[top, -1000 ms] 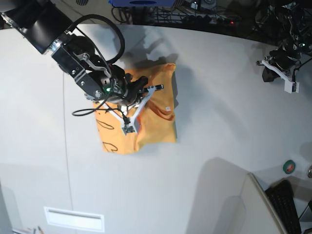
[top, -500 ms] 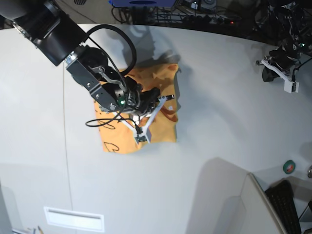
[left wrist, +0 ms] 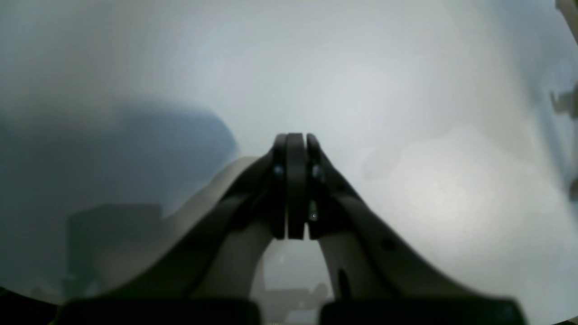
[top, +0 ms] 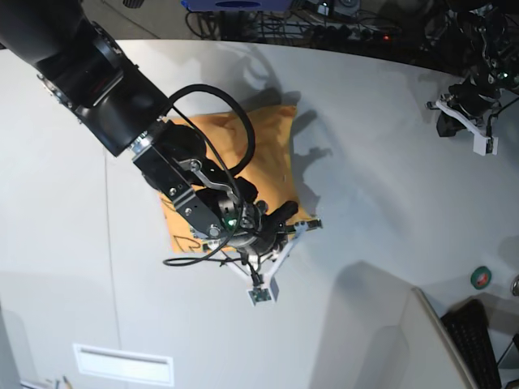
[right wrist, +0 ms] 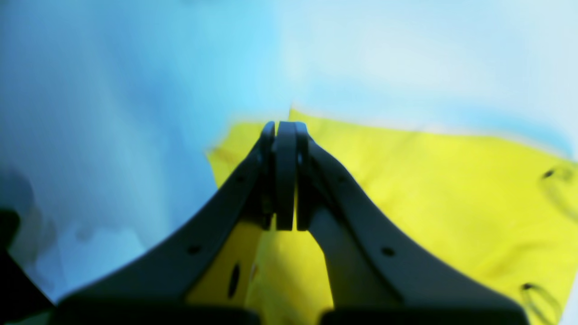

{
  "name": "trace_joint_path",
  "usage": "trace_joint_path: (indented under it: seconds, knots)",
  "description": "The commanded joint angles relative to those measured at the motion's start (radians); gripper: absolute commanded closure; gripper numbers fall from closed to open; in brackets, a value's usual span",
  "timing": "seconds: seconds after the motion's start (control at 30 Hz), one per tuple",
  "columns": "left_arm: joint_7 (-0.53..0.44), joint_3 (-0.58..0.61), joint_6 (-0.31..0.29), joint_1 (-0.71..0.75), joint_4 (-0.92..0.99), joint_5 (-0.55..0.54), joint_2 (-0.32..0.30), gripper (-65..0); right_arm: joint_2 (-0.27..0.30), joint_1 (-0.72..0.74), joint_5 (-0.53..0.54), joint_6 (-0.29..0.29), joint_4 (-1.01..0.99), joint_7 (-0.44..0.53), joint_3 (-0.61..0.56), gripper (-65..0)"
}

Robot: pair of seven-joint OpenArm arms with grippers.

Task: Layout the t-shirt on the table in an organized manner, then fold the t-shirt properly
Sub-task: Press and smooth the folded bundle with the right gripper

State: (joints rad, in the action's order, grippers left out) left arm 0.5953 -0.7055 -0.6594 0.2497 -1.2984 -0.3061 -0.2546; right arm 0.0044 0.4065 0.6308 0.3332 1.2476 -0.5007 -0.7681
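- I see the table (top: 381, 186) spanning the whole base view, a thin dark seam running down its left part.
- The t-shirt (top: 251, 154) lies folded on it, left of centre; black script shows near its left edge, too small for me to read.
- My right wrist view shows more loops of script at the cloth's right, blurred.
- Right gripper (right wrist: 284, 174): jaws pressed together, the cloth between them, over the shirt's edge.
- Left gripper (left wrist: 293, 185): jaws fully closed, empty, above bare table at the far right.
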Motion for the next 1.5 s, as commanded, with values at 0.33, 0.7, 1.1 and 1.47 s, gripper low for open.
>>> trace_joint_path:
  seconds: [0.33, 0.7, 1.1, 1.47]
  knots:
    - [-0.016, -0.006, -0.006, -0.005, -0.02, -0.011, -0.015, 0.0, 0.084, -0.142, 0.002, 0.002, 0.271, -0.295, 0.002, 0.0]
    - [-0.016, 0.04, -0.001, -0.005, -0.02, -0.017, -0.015, 0.0, 0.105, -0.234, -0.001, 0.002, 0.245, -0.298, -0.014, 0.0]
    - [-0.016, 0.04, -0.001, -0.002, -0.022, -0.018, -0.013, 0.0, 0.029, -0.183, 0.001, 0.002, 0.14, -0.217, -0.279, 0.0]
    - [-0.018, 0.031, -0.004, 0.003, -0.022, -0.018, -0.018, 0.0, 0.079, -0.137, 0.001, 0.08, 0.235, -0.257, -0.192, 0.0]
